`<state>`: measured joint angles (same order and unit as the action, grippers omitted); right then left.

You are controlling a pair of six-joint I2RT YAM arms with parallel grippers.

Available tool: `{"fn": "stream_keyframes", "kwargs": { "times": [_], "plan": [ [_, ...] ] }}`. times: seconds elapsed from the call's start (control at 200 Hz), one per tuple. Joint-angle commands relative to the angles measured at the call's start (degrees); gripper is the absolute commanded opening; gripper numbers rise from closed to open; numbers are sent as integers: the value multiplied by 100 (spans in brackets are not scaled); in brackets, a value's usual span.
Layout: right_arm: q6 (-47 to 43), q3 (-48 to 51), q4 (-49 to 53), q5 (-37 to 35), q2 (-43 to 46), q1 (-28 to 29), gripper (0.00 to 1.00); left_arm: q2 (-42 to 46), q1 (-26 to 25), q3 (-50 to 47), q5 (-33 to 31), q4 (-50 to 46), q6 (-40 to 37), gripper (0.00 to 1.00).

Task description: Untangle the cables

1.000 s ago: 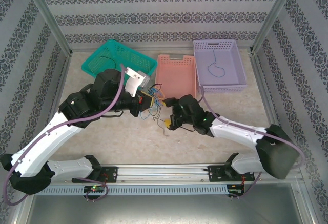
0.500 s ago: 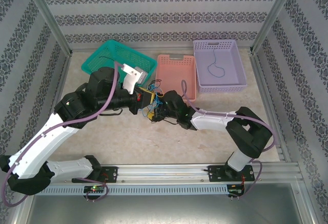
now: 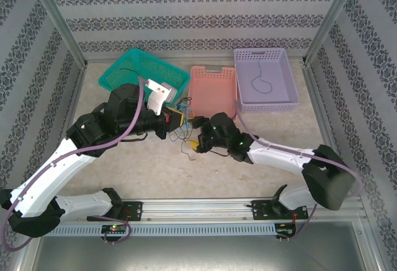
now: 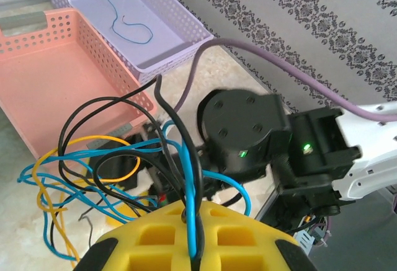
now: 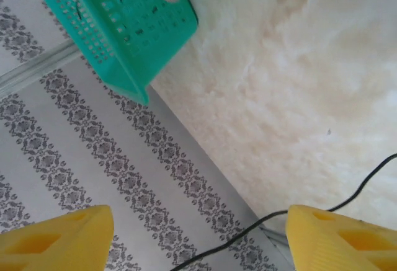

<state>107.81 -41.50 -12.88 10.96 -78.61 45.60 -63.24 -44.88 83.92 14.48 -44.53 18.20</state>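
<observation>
Three baskets stand beyond the left jaws, one green basket (image 3: pixel 144 71), one pink basket (image 3: pixel 214 91) and one purple basket (image 3: pixel 265 100) holding one blue cable (image 3: pixel 261 84), while one tangle of black, blue and yellow cables (image 4: pixel 111 178) sits at those jaws.

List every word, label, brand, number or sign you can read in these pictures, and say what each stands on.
There is no readable text.
The teal basket, pink basket, purple basket and cables carry no print.
The wallpaper has only an ornamental pattern.
The green lights on the right arm are plain dots.
</observation>
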Motion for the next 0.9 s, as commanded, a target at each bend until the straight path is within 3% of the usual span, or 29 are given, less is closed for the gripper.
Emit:
{"fn": "stream_keyframes", "kwargs": {
  "times": [0.0,0.105,0.21,0.35,0.51,0.625,0.764,0.894],
  "plan": [
    [-3341,-95,856,-82,675,-245,68,-45,41,221,-10,-71,-71,0],
    [-5998,272,899,-333,1238,-30,62,-62,54,271,66,-94,-63,0],
    [-7602,1001,-86,-266,1605,129,60,-100,85,344,153,-139,-80,0],
    [-9468,1027,-73,-931,1567,397,63,-213,125,491,345,-231,-119,0],
    [-10278,653,-614,-1263,802,398,70,-258,146,537,501,-205,-59,0],
    [-10272,239,-975,-861,167,444,70,-264,172,579,503,-240,-53,0],
    [-10131,33,-1297,-872,-253,571,70,-250,221,582,510,-272,-39,0],
    [-9967,-92,-1452,-1044,-515,583,61,-189,234,563,502,-286,-9,0]
  ]
}}
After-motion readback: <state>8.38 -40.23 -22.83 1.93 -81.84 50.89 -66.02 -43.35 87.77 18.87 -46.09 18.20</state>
